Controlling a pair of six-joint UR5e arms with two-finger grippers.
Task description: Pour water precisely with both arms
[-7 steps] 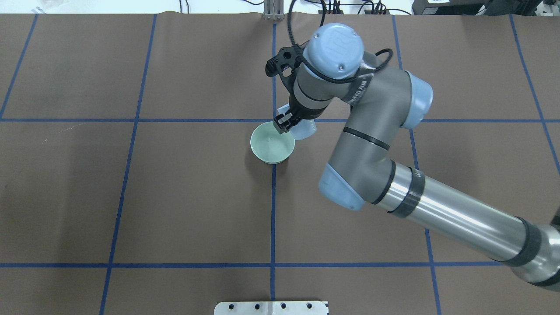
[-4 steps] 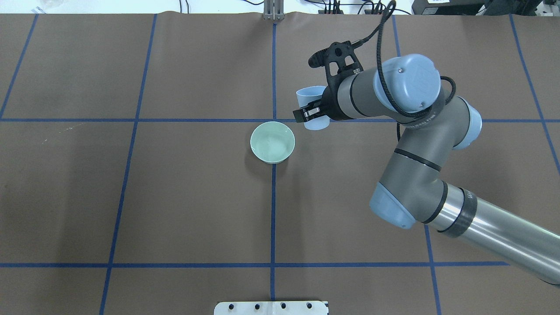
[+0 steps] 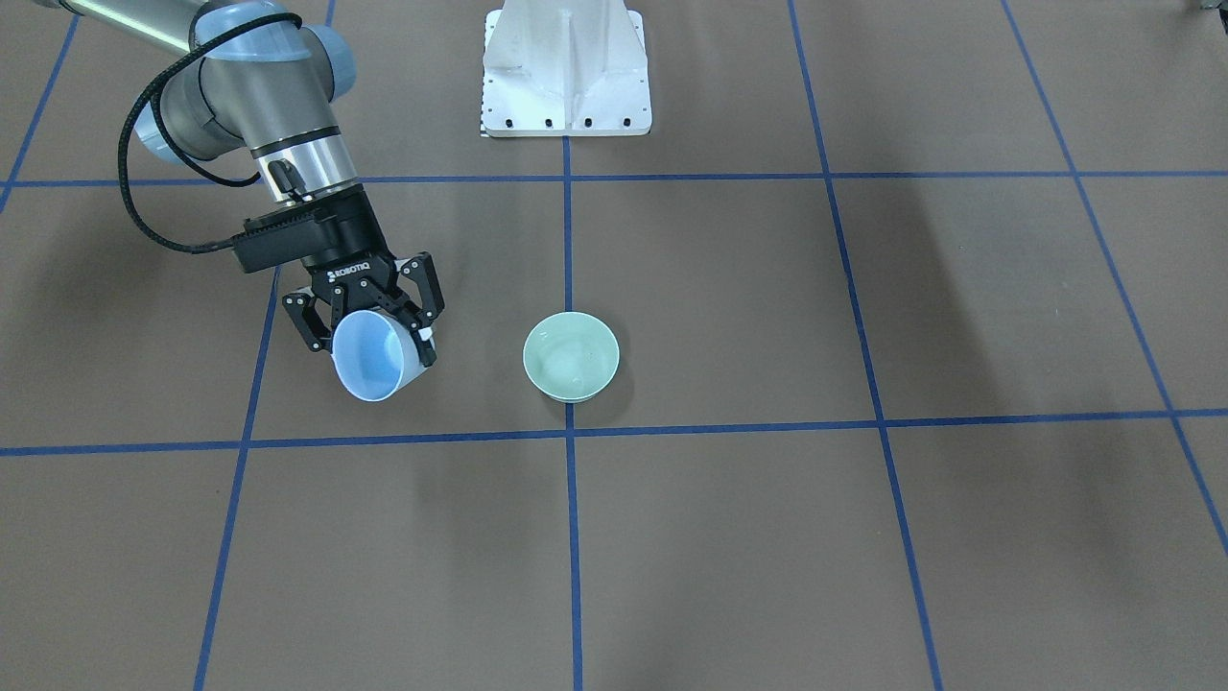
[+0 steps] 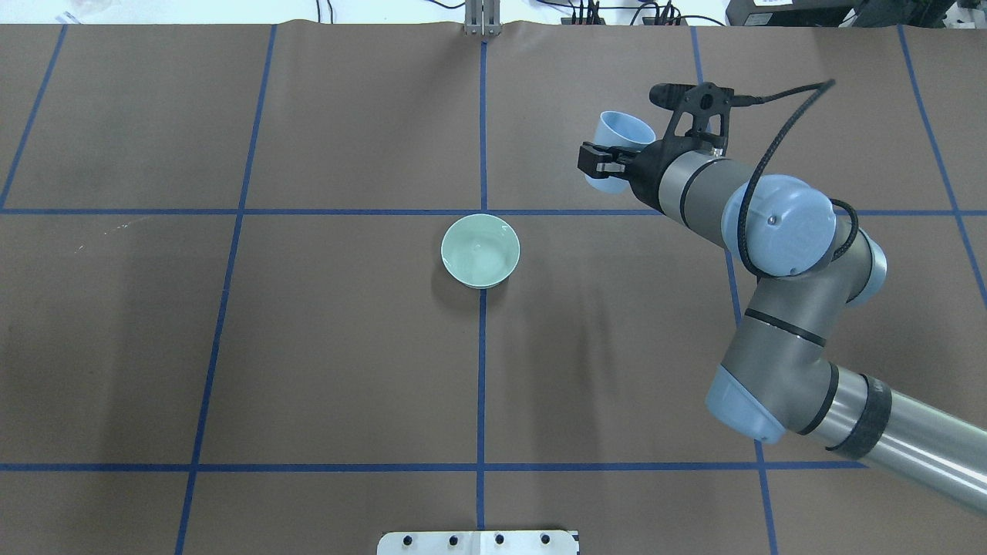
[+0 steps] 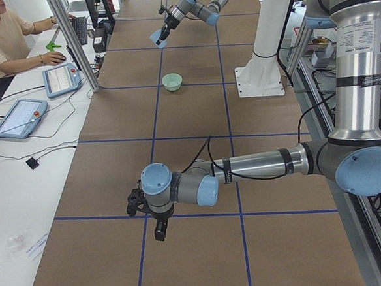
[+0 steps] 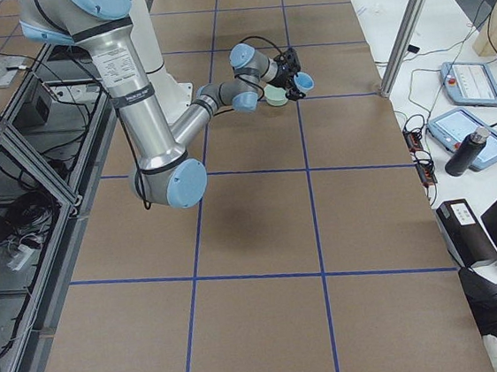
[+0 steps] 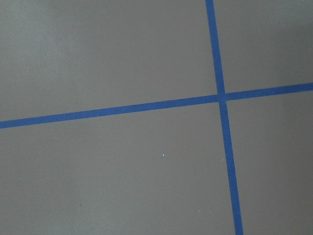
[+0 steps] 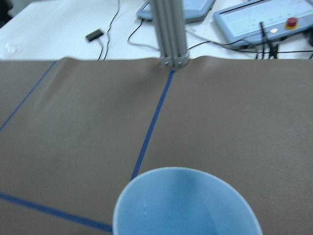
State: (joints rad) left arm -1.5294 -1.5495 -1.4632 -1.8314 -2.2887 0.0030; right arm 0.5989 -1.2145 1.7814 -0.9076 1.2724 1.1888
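Right gripper [image 3: 369, 338], fingers closed across the side wall of the blue cup [image 3: 367, 363]. I hold it tilted, clear of the table [image 4: 308, 347], on the robot's right and well apart from the green bowl [image 3: 571, 357]. The wrist view shows only droplets inside, so I judge the cup to be near empty and light. Its wall looks thin and smooth: likely to flex or slip, best pinched mid-height with modest force. The bowl looks stiff, heavier and chip-prone; I would steady it by the rim. The left gripper [image 5: 158, 225] hangs low over bare table far from both; I cannot tell whether it is open or closed.
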